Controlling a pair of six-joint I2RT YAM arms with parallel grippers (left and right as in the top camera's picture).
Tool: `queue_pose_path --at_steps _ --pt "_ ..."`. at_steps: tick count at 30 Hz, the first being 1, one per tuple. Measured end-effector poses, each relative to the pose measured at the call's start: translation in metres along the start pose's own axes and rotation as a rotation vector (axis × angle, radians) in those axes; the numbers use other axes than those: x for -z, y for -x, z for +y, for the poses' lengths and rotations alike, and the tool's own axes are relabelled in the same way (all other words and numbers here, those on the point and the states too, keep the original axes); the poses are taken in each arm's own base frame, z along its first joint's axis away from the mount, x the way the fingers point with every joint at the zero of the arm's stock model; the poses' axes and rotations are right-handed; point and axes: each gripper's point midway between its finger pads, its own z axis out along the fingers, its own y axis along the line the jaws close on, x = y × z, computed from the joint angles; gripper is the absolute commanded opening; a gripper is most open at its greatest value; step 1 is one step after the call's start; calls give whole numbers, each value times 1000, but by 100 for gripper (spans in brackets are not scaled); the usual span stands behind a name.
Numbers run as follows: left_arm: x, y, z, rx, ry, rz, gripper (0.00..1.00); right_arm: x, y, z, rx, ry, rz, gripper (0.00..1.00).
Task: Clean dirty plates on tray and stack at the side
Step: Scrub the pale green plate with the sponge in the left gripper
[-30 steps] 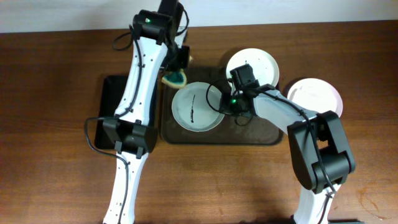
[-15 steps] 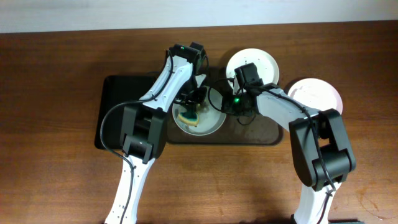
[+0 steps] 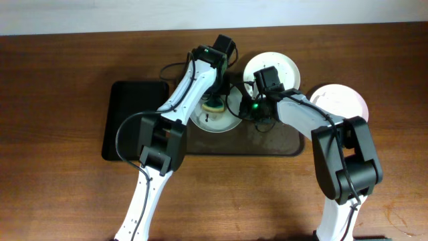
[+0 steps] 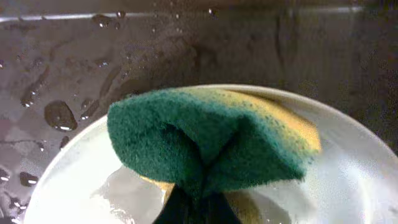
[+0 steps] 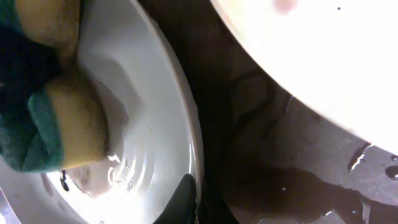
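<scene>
Overhead view: the streaked plate lies at the left of the brown tray. Within a second the sponge has swept from the plate's near half to its far rim. Only a small dark fleck remains, so this plate looks nearly clean. The left hand is pinched tight on the sponge, pressing it down. The right hand touches the plate's right rim; whether it is clamped cannot be told.

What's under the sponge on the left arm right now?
The wet white plate, which sits on the brown tray. The sponge hides the patch of plate directly beneath it, so any streaks there can't be seen.
</scene>
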Motion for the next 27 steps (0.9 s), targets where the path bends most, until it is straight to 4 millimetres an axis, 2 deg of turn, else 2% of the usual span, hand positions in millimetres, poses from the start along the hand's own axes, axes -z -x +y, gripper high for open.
queue_pose_path --at_steps 2,3,4,5,6,7,8,9,12,14,15,16,18,19,22,24,27 --pt "9 -9 7 -69 -25 66 0 0 0 2 23 9 1 4" --pt "18 -22 4 -132 -111 145 0 0 -1 3 52 20 8 7" --pt "28 -19 3 -159 -203 156 0 1 0 3 74 25 12 18" --pt "33 -12 8 -172 -251 144 0 2 3 3 101 29 15 25" --pt "37 -5 22 -168 -276 134 0 6 9 4 142 38 14 25" --pt "42 -2 28 -162 -280 126 0 9 11 5 166 35 26 25" --pt "52 6 32 -164 -288 98 0 15 23 13 234 46 1 25" --pt "74 21 31 -171 -306 25 0 19 30 18 273 54 -17 25" --pt "121 35 32 -160 -304 -82 0 19 34 20 323 54 -35 24" --pt "132 35 39 -111 -269 -94 0 14 35 17 327 50 -33 9" --pt "130 30 48 -44 -224 -65 0 4 31 8 299 26 -13 4" --pt "129 30 55 18 -188 -62 0 -5 28 1 258 2 2 4" --pt "127 28 65 110 -102 -60 0 -5 29 -3 169 -18 -3 4" --pt "126 27 64 119 -85 -62 0 -3 28 -8 95 -50 7 4" --pt "115 17 40 113 -49 -41 0 0 26 -16 -57 -115 9 4" --pt "92 5 26 90 -33 11 0 1 26 -17 -90 -122 6 4" --pt "36 -16 20 85 -23 116 0 1 26 -17 -95 -124 6 4"
